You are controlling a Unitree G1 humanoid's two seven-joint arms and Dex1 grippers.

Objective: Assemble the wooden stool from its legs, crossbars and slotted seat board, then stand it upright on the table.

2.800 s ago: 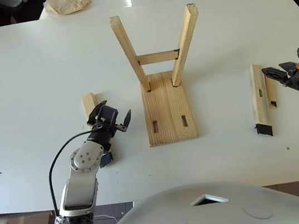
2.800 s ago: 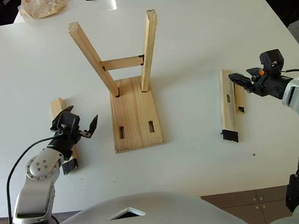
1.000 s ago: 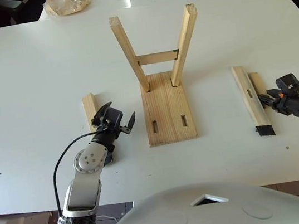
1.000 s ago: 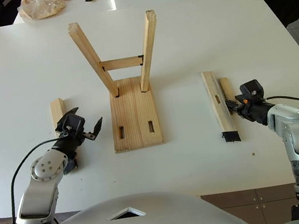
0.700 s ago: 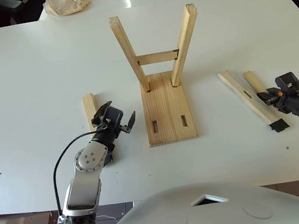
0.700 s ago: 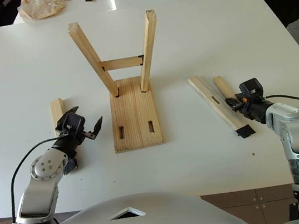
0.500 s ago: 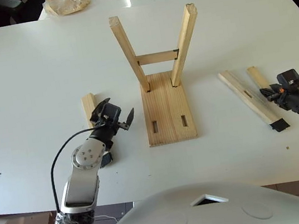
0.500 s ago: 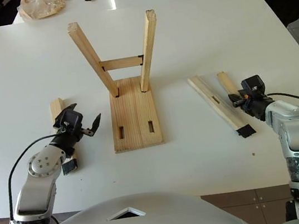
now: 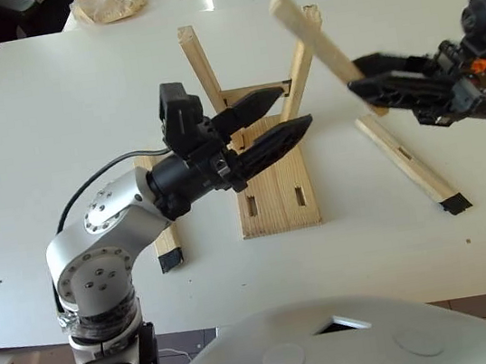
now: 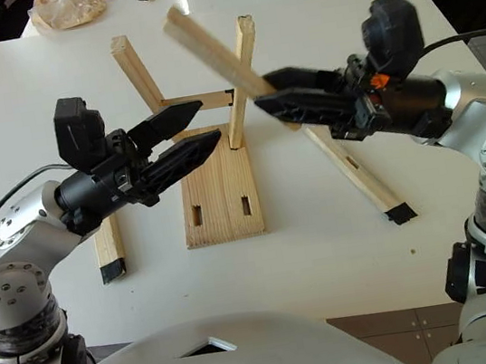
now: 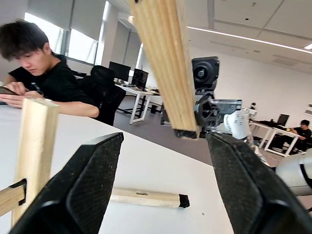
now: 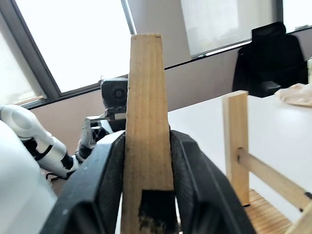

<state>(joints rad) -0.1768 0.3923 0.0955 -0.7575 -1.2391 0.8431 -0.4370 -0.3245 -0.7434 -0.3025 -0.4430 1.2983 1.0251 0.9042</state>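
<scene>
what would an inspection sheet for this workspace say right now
surface: white table, nothing spilled
job's things: seat board flat, mounted legs and crossbar slotted into its far end; loose right leg and loose left leg lie beside it
clutter: plastic bag at the far edge
grippers: left gripper hangs over the seat board, jaws open; right gripper jaws shut on held crossbar, aloft
cables: black cable along the left arm
surroundings: office desks, black chair

Four legs (image 10: 356, 174), two crossbars (image 10: 215, 99), one seat board (image 10: 222, 212).
</scene>
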